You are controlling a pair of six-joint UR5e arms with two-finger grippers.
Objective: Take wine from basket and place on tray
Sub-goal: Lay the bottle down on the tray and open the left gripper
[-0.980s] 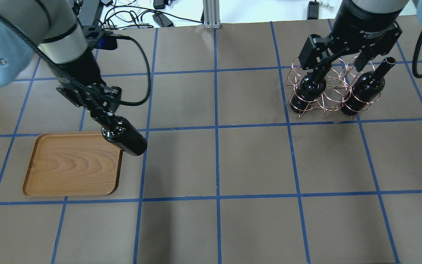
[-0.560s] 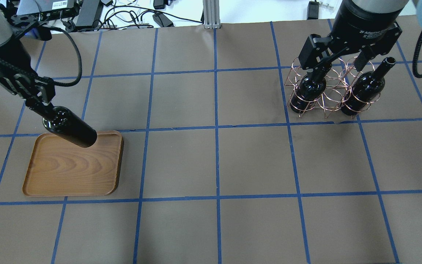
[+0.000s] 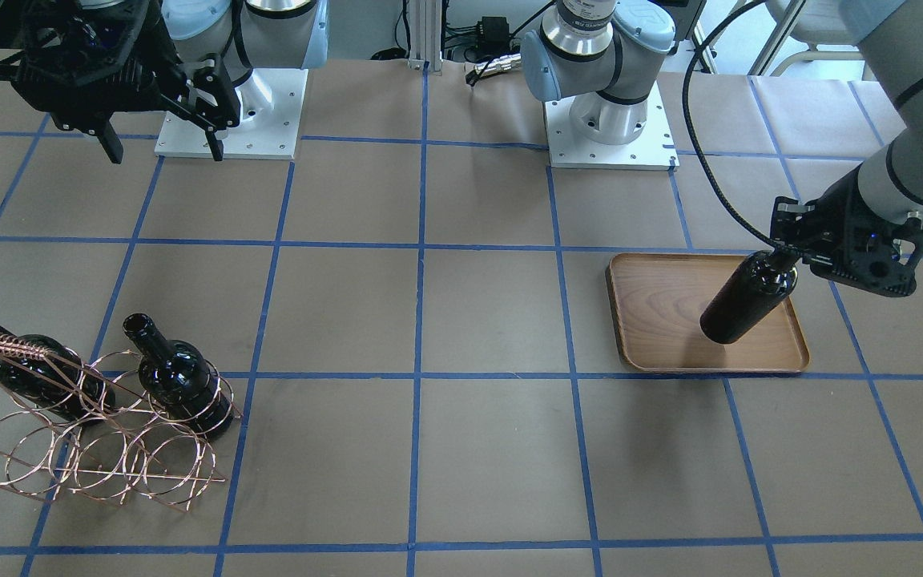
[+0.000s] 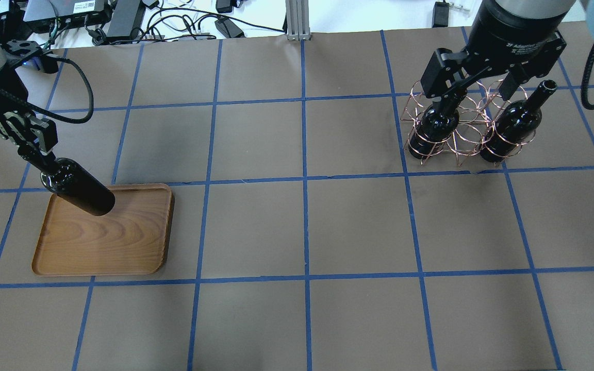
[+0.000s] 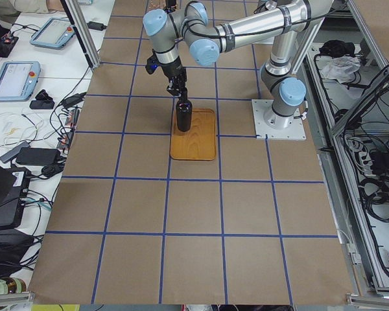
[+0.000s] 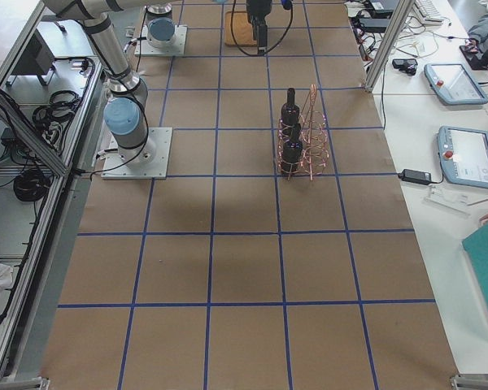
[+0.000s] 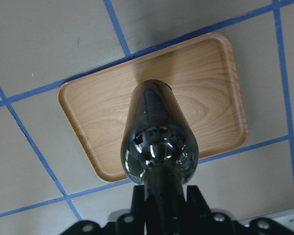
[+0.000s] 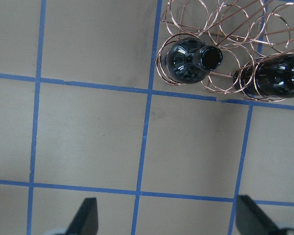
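On the near left part of the table [image 4: 302, 232], which is brown with blue tape lines, lies the wooden tray [image 4: 121, 247]. Over its far left corner a dark bottle [image 4: 78, 188] hangs neck up, its base above the wood; whether it touches the tray I cannot tell. The left claw [image 4: 36, 156] is clamped on the bottle's neck, one finger on each side. Farther off, on the right side, stands the copper wire basket [image 4: 464, 131]. Two more bottles [image 4: 433, 126] stand upright in it, apart from each other, with bare wire loops between them. High above the basket the right claw [image 4: 469, 93] hovers, its fingers spread wide apart.
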